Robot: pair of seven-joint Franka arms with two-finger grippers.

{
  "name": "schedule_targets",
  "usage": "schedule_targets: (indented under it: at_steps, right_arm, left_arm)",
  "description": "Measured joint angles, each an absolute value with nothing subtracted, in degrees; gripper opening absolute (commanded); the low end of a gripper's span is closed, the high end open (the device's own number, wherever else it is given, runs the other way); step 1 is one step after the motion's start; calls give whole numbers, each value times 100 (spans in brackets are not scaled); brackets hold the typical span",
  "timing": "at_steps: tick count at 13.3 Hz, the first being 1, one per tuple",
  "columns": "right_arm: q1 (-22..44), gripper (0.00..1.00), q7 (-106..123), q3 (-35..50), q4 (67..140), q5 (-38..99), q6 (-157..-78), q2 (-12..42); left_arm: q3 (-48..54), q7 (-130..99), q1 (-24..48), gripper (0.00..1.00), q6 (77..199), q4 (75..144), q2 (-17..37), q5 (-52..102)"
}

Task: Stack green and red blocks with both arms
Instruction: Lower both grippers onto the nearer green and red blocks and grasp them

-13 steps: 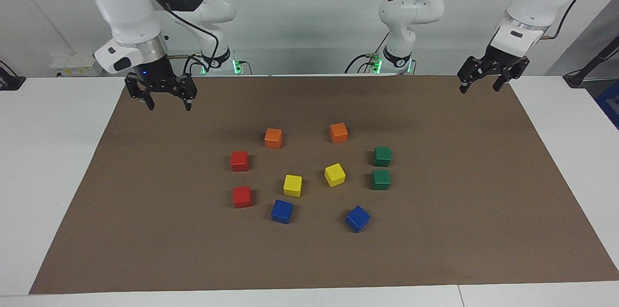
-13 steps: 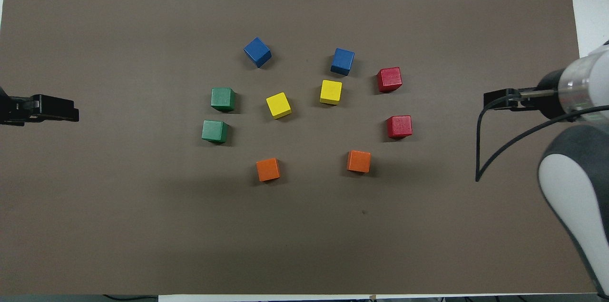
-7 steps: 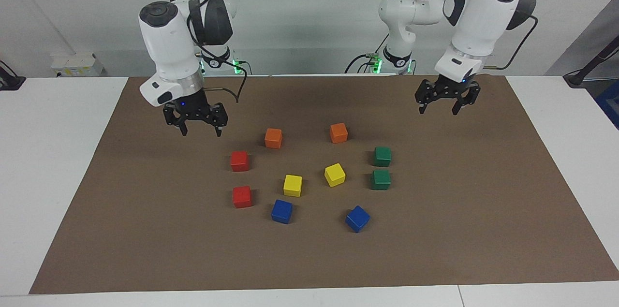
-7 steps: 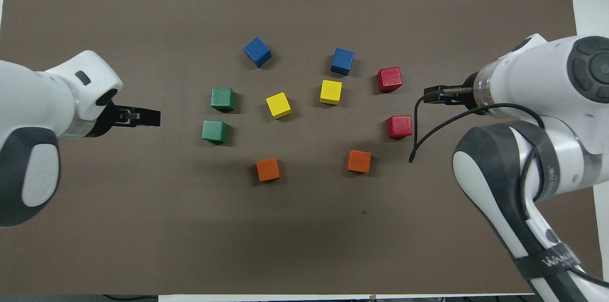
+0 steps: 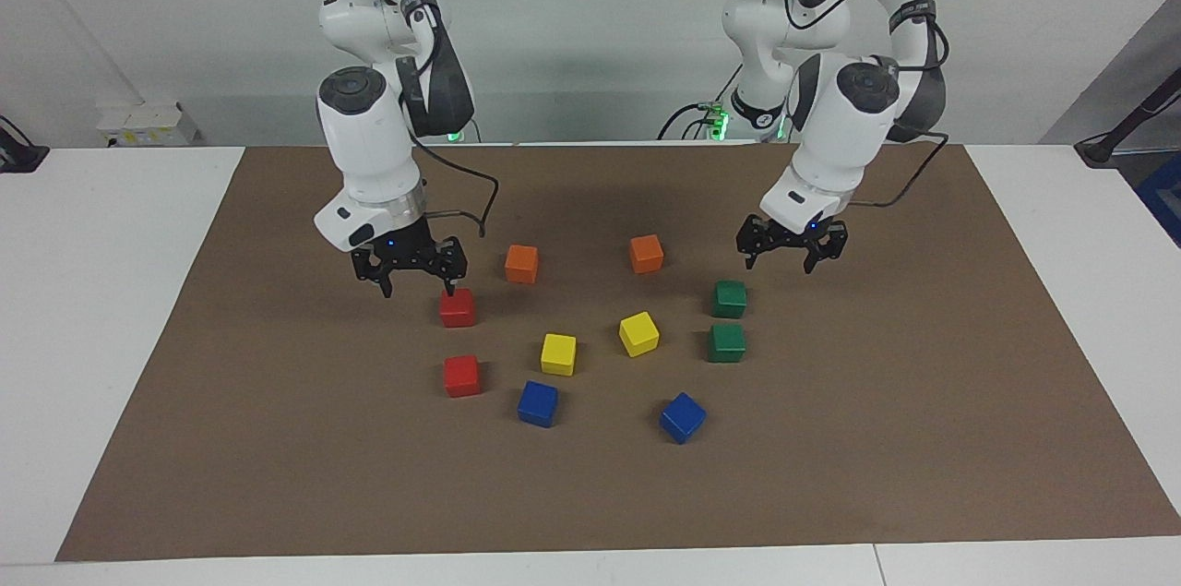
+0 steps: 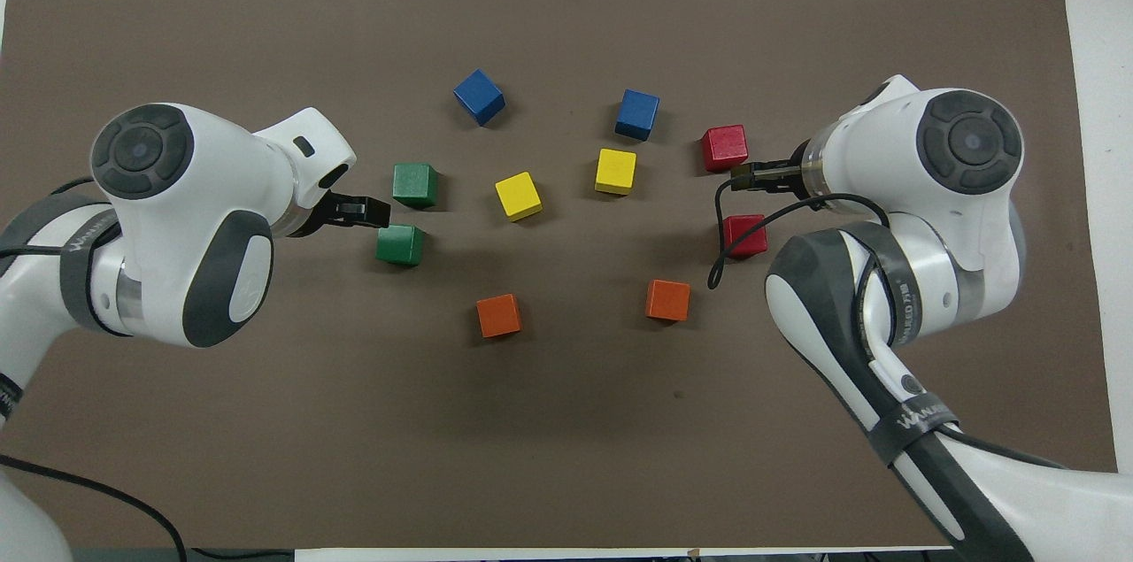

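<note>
Four cubes untouched on the brown mat mid-desk: two red cubes [image 5: 457, 307] toward the right arm's end, two green cubes [image 5: 729, 298] toward the left arm's end, none stacked yet. Swung in from the mat's robot-side corners within a second: right gripper [image 5: 413, 277] now well above the nearer red cube, left gripper [image 5: 791, 250] close by the nearer green one. Jaws spread on both, holding nothing. Likely about to descend and grasp.

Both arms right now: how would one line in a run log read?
left gripper: open, by green blocks | right gripper: open, by red blocks | nothing held | nothing stacked
</note>
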State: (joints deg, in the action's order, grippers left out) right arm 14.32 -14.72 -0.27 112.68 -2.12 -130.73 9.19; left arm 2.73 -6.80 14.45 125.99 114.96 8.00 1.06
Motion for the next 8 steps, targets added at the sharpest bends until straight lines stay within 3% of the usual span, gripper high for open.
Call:
schedule_targets:
  at_steps: [4, 8]
  right_arm:
    - [1542, 100, -1473, -28, 11329, -212, -13215, 1042]
    - [1542, 100, -1473, -33, 11925, -212, -13900, 1050]
  left_arm:
    - [281, -900, 1553, 100, 13068, 11495, 1222, 115]
    - [284, -1188, 1850, 100, 13415, 11494, 1612, 115]
